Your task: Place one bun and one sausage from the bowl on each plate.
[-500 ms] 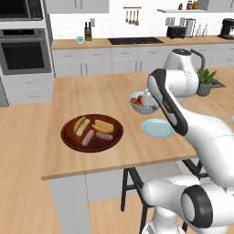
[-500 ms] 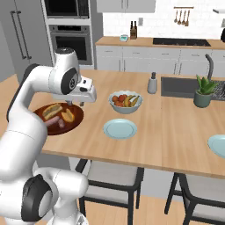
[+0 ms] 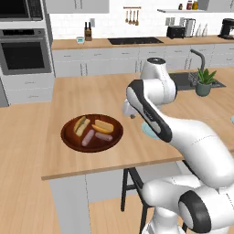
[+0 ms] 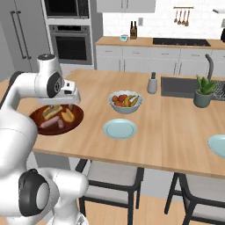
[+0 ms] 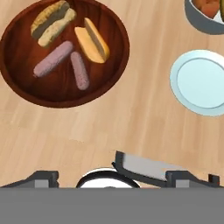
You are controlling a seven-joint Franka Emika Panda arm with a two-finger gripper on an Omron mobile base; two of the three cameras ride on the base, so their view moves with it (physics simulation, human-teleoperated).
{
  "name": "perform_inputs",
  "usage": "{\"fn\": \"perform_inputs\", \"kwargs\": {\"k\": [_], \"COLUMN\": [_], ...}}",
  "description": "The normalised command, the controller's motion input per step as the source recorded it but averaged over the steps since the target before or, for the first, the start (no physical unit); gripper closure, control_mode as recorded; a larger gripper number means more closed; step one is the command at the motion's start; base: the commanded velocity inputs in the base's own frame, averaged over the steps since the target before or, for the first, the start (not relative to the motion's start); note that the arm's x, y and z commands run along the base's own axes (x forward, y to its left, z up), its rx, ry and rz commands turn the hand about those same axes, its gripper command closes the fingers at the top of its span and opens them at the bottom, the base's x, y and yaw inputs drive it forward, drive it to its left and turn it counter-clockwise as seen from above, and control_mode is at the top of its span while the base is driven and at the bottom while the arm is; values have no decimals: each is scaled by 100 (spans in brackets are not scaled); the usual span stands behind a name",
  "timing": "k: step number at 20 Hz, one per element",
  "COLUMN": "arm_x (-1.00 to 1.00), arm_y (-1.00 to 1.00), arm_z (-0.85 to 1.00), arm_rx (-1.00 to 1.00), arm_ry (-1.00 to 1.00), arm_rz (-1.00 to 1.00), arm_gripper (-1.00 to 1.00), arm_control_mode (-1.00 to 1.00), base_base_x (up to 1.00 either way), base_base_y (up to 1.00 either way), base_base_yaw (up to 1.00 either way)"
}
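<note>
The dark wooden bowl point(image 5: 19, 52) holds two buns, a brownish one point(image 5: 52, 22) and a yellow one point(image 5: 92, 39), and two pink sausages point(image 5: 53, 58) point(image 5: 80, 70). The same bowl point(image 3: 68, 137) point(image 4: 77, 117) lies near the counter's left end. One pale blue plate point(image 5: 201, 81) point(image 4: 120, 129) lies bare to its right, and a second plate point(image 4: 218, 145) lies at the far right. My gripper point(image 5: 114, 177) point(image 3: 129, 112) point(image 4: 65, 105) is open and holds nothing. It hovers above the counter by the bowl's rim, on the side toward the nearer plate.
A grey fruit bowl point(image 4: 125, 102) point(image 5: 205, 17) stands behind the nearer plate. Further back are a small grey shaker point(image 4: 152, 83), a sink with a tap point(image 4: 210, 66) and a potted plant point(image 4: 203, 94). Stools stand under the counter's front edge point(image 4: 110, 169).
The arm has swung left from over the fruit bowl and plate toward the wooden bowl. In the left base view it now hides the fruit bowl and most of the plate.
</note>
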Motion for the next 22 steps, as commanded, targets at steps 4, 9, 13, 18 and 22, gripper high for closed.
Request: {"fn": "perform_inputs", "kwargs": {"k": [4,9,13,18,22], "arm_x": [71,45,46,64,79], "arm_y": [18,39,29,22,14], "arm_z": [-61,-37,-34,-46,-39], "arm_rx": [-4,-8,-8,-3,0], "arm_ry": [5,10,10,14,10], "arm_rz": [33,34,29,20,9], "arm_gripper": [-100,-100,-100,-100,-100], "arm_control_mode": [-100,-100,-100,-100,-100], "base_base_x": [0,0,0,0,0], "base_base_y": [0,0,0,0,0], "base_base_yaw": [0,0,0,0,0]}}
